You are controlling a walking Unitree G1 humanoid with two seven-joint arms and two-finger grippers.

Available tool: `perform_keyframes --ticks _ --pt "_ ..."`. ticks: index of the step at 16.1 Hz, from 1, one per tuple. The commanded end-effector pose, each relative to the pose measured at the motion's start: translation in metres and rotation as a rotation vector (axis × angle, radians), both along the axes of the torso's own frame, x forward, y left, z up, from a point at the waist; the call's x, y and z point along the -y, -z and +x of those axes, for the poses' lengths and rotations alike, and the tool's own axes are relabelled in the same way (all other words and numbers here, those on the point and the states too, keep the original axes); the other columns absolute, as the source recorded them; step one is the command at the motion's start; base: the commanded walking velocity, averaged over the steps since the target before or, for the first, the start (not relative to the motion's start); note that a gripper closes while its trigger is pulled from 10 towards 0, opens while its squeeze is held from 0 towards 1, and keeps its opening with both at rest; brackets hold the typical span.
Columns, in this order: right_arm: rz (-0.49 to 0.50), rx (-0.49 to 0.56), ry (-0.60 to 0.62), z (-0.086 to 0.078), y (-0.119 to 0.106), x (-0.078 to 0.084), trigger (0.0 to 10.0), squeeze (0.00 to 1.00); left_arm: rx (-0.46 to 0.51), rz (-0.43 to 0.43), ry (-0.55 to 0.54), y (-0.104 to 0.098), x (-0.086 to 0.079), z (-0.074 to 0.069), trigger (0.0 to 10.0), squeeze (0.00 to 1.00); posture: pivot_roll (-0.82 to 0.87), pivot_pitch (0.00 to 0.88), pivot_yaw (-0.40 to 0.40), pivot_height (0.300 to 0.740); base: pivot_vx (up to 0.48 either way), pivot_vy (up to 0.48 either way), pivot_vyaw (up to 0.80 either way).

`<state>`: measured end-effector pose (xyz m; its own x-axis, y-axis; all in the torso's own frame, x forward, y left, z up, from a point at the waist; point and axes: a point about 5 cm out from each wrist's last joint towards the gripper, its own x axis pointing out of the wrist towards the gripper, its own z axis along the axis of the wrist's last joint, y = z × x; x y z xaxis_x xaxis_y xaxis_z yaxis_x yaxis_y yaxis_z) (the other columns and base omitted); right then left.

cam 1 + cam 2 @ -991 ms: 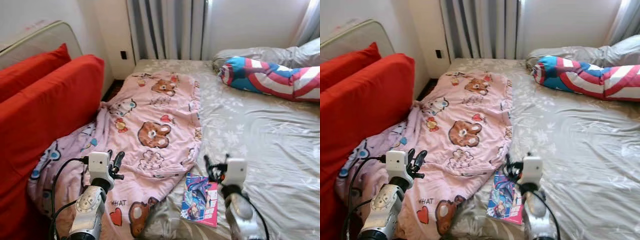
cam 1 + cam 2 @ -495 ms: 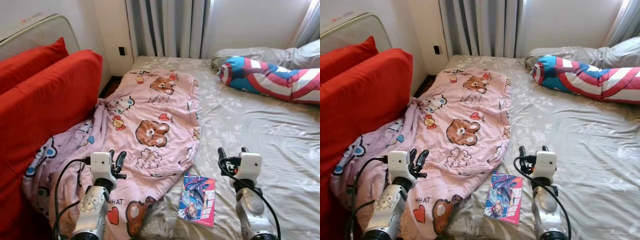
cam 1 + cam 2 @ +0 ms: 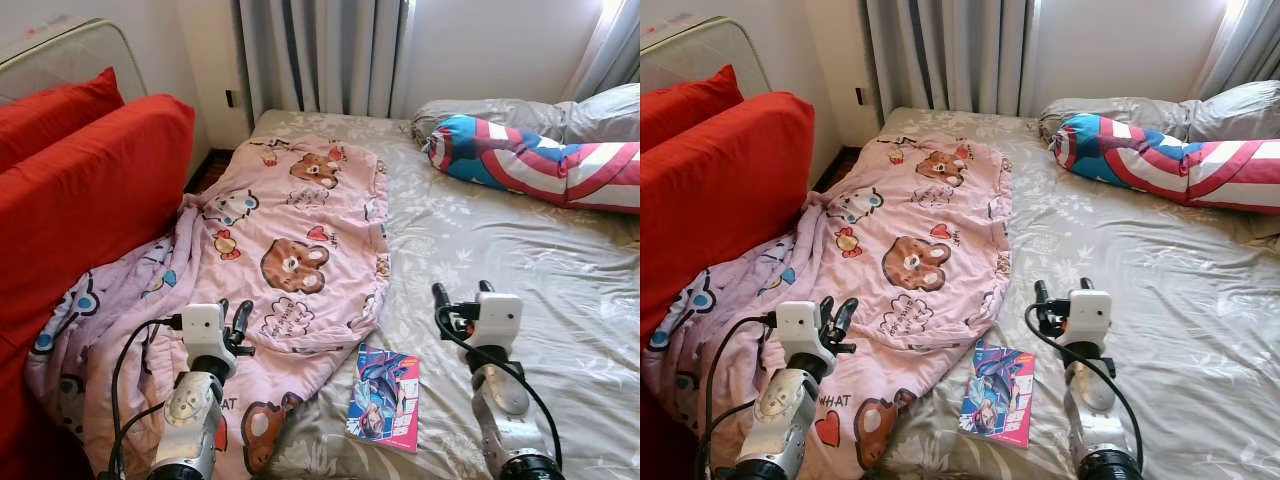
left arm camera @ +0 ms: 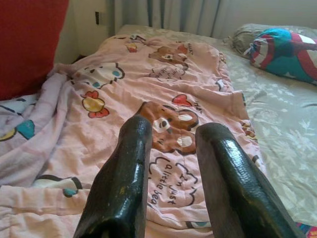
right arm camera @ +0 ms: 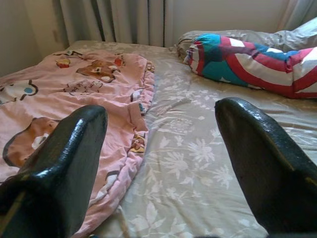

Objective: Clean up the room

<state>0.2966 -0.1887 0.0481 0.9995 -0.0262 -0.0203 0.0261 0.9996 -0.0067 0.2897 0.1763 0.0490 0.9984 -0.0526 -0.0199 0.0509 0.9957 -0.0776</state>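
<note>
A pink bear-print blanket lies crumpled across the left half of the bed and spills off its left side. A colourful magazine lies flat on the grey floral sheet, by the blanket's near edge. My left gripper hovers over the blanket's near part, fingers a narrow gap apart, nothing between them. Right of the magazine, my right gripper is held over bare sheet, wide open and empty; its fingers point toward the head of the bed.
A red, white and blue bolster and grey pillows lie at the far right. Red cushions press against the bed's left side. Grey curtains hang behind the bed, a wall socket beside them.
The view has shifted a little. My right arm has swung to the right, away from the magazine's top edge, and now stands over bare sheet. The left arm has barely moved.
</note>
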Motion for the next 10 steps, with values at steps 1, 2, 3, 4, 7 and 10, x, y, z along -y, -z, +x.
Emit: perform_keyframes --ticks 1,2,3,4,7,10 --pt "-0.003 0.001 -0.011 0.0025 -0.0017 -0.003 10.0 0.0 0.005 -0.004 -0.017 -0.0004 -0.0035 0.0007 10.0 0.0 -0.03 0.0 -0.029 0.74 0.0 0.0 0.0" --pt "-0.002 -0.003 -0.009 0.0027 -0.0013 -0.0029 10.0 0.0 0.007 -0.003 -0.016 -0.0011 -0.0029 0.0014 10.0 0.0 -0.04 0.0 -0.025 0.74 0.0 0.0 0.0" --pt "-0.002 -0.003 -0.007 0.0029 -0.0016 -0.0021 10.0 0.0 0.012 -0.005 -0.018 -0.0027 -0.0025 0.0028 10.0 0.0 -0.04 0.0 -0.022 0.74 0.0 0.0 0.0" --pt "-0.003 -0.002 -0.004 0.0031 -0.0022 -0.001 10.0 0.0 0.018 -0.009 -0.019 -0.0049 -0.0016 0.0047 10.0 0.0 -0.04 0.0 -0.015 0.74 0.0 0.0 0.0" --pt "-0.004 -0.009 0.005 0.0019 -0.0002 -0.0006 10.0 0.0 0.025 -0.011 -0.002 -0.0066 0.0026 0.0052 10.0 0.0 -0.03 0.0 -0.008 0.74 0.0 0.0 0.0" --pt "-0.005 -0.016 0.005 0.0007 0.0016 -0.0027 10.0 0.0 0.024 -0.009 0.0 -0.0061 0.0022 0.0038 10.0 0.0 -0.03 0.0 -0.005 0.74 0.0 0.0 0.0"
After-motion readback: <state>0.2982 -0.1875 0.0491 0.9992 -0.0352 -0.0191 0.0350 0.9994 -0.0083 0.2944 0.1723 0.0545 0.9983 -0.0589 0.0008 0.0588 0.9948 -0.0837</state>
